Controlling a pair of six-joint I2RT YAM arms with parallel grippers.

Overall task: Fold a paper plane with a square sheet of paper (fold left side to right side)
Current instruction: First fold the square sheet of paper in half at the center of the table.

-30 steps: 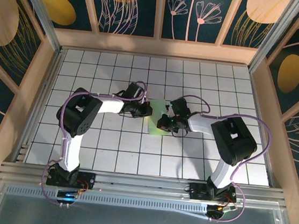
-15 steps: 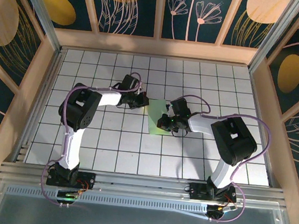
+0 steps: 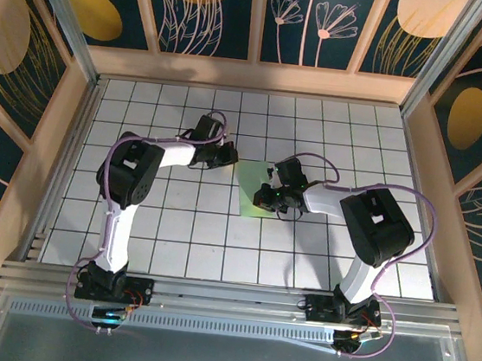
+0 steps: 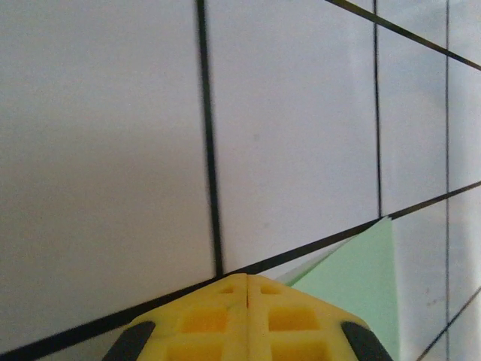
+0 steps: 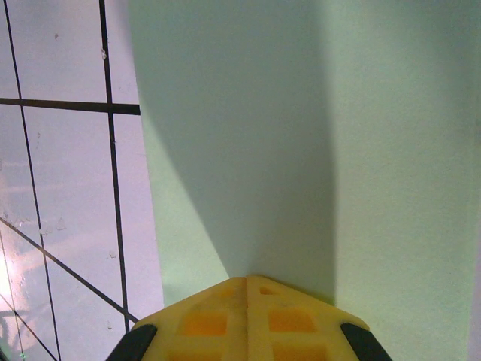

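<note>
Pale-green sheet of paper (image 3: 248,192), one only, flat at table (image 3: 173,242) centre. My two pincers both pressed together: right pincer (image 3: 262,202) low over sheet, left pincer (image 3: 229,156) just beside its far-left corner.

Left gripper (image 3: 229,154) has withdrawn from the left edge of the square sheet of paper (image 3: 247,192), moving toward the far left. It now stands just beside the sheet's far-left corner. That left edge now lies uncovered.

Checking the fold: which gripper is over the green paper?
The right gripper, shut above the paper; the left gripper is over bare tile beside its corner.
</note>
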